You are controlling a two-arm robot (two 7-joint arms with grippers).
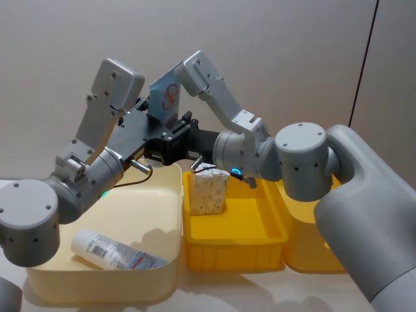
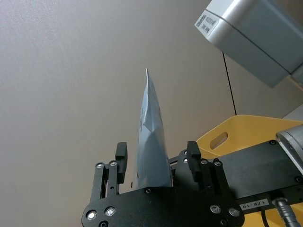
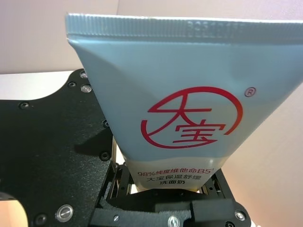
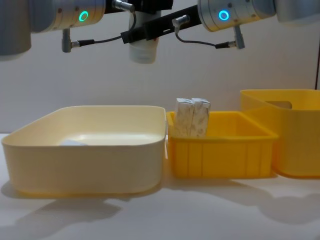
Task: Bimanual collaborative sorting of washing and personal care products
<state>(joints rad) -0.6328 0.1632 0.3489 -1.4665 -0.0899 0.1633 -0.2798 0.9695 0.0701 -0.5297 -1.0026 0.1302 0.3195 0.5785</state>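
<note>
- The pale blue tube is up in the air between the two arms, above the rim of the cream tub, crimped end up and white cap hanging down.
- The left gripper has a finger on each side of the tube's lower body, standing clear of it, so it reads as open around the tube.
- The right gripper is also at the tube's lower end; its fingers are clamped on the tube.
- Handling call: light, soft-walled plastic with a glossy skin, so it will dent and could slip if pinched hard.
- Best hold looks like the fuller lower body near the cap, across the flat faces, not the thin crimp.
- Below, a second tube lies on its side in the cream tub.
- Next door, the shallow yellow tub holds small white cartons standing upright at its far-left end, close under the right arm.
- A deeper yellow bin sits further right on the worktop.
- The tub rim and those cartons are the things to clear on any descent.
</note>
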